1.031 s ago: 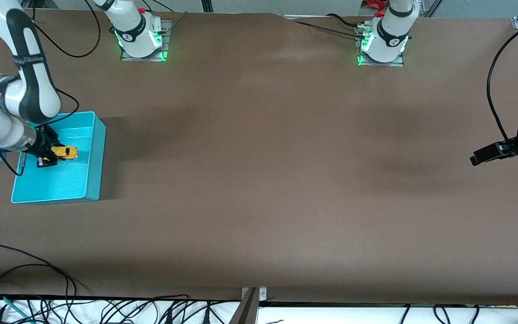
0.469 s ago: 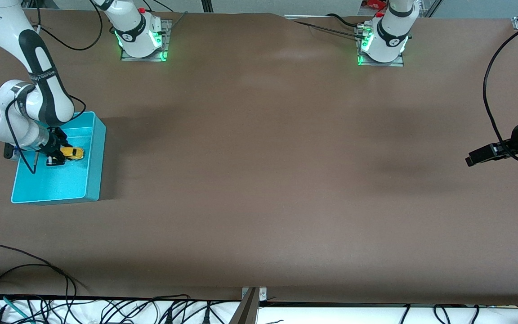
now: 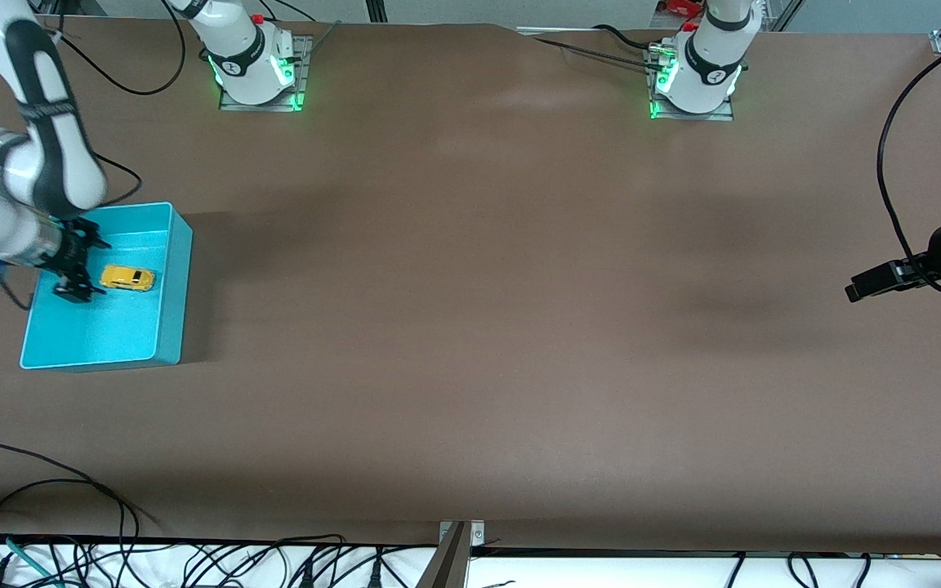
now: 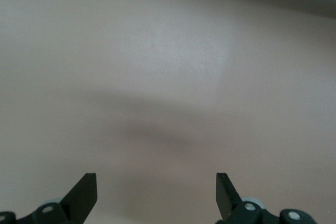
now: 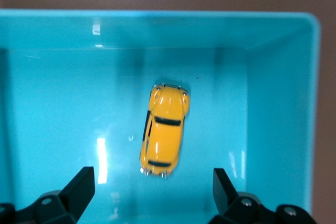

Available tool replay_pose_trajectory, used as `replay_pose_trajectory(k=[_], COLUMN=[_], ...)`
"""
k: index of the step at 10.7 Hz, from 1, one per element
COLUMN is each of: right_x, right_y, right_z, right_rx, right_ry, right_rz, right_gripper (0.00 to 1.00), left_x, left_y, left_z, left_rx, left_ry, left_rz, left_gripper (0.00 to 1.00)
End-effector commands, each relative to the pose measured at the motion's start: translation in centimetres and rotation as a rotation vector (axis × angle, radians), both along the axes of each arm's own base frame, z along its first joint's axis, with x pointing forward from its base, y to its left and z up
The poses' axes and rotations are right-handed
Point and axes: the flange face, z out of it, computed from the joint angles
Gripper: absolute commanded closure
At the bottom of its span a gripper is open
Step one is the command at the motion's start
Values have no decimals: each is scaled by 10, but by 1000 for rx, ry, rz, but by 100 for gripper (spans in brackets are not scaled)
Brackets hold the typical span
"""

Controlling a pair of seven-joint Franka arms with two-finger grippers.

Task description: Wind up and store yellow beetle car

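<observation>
My right end effector (image 3: 70,269) hangs over the teal bin (image 3: 168,327) at the right arm's end of the table (image 3: 470,327), its fingers spread wide with nothing between them. The yellow beetle car (image 3: 127,278) sits on its wheels on the bin floor, just beside my fingertips but apart from them. In the right wrist view the car (image 5: 164,129) lies clear of both fingers (image 5: 79,184), its length pointing away from me toward one bin wall (image 5: 157,24), with bare teal floor all round it. I judge the storing step as good as done: the car rests inside the walls, low enough that it cannot roll out onto the table even if its spring lets go. Whether the spring is wound I cannot tell from here.

My left end effector (image 3: 862,287) waits in the air at the left arm's end of the table, well apart from the bin. Its fingers (image 4: 84,192) are also spread, and below them I see only bare brown table. It stays out there, I think, to keep the space around the bin clear for the right arm.

What remains for me, I judge, is a straight lift out of the bin, taking care that neither finger clips the car or catches the rim.
</observation>
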Motion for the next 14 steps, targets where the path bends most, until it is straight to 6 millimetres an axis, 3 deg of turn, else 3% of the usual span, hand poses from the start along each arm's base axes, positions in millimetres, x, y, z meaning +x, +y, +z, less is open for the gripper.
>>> replay_pose_trajectory(k=[1,4,7,8,9,11,12,14], right_x=[14,36,42,45,37,21,19,10], right_y=[2,29,52,70,76,97,119,129], right_z=[79,148,202,215,235,263,264,275], right_rx=[3,29,81,91,99,94,71,37], right_ry=[35,72,83,68,31,-31,-68,-122], right_rz=[16,159,438,559,633,738,787,844], right_gripper=[0,0,0,0,0,0,0,0], left_x=[-3,-3,-3,-3,-3,-3,-3,-3], left_y=[0,-1,-1,-1,0,-2,-2,-2], left_z=[2,2,2,2,2,2,2,2], left_rx=[-9,-9,-11,-11,-9,-11,-11,-11], left_ry=[4,4,4,4,4,4,4,4], left_rz=[-20,-22,-20,-20,-20,-22,-22,-22], left_gripper=[0,0,0,0,0,0,0,0])
